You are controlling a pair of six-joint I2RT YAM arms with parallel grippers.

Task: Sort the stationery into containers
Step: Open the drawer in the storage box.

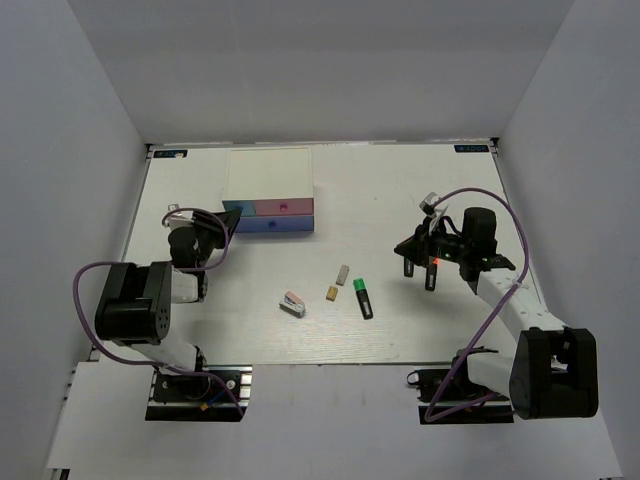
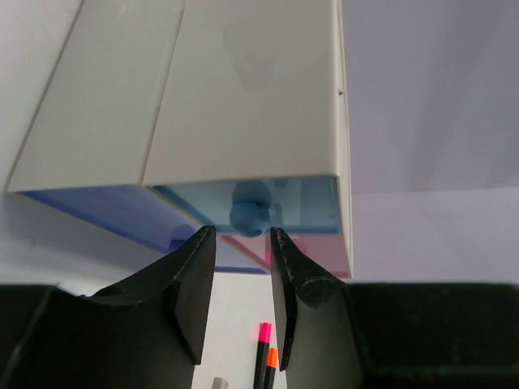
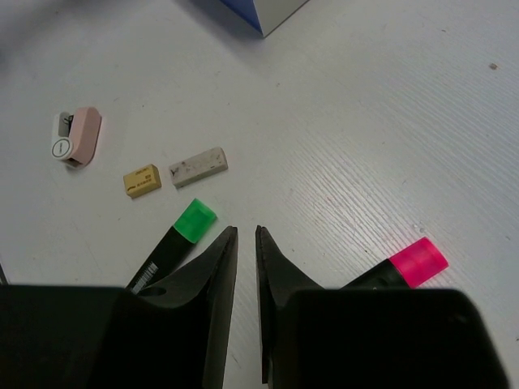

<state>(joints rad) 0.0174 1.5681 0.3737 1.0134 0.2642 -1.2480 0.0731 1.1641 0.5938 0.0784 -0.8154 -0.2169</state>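
Currently, the left fingers (image 2: pixel 242 267) are slightly parted, holding nothing, just short of the round knob (image 2: pixel 250 209) on the light blue drawer (image 2: pixel 308 204). The right fingers (image 3: pixel 244 275) are nearly closed and empty above the tabletop (image 3: pixel 365 121), between the green-capped highlighter (image 3: pixel 180 237) and pink-capped highlighter (image 3: pixel 409 265).

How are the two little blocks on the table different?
The yellow block is shorter and chunkier with a small dark marking on top; the grey block is longer, paler and smudged. The yellow one lies nearer the stapler. Both lie flat, side by side, above the green-capped highlighter.
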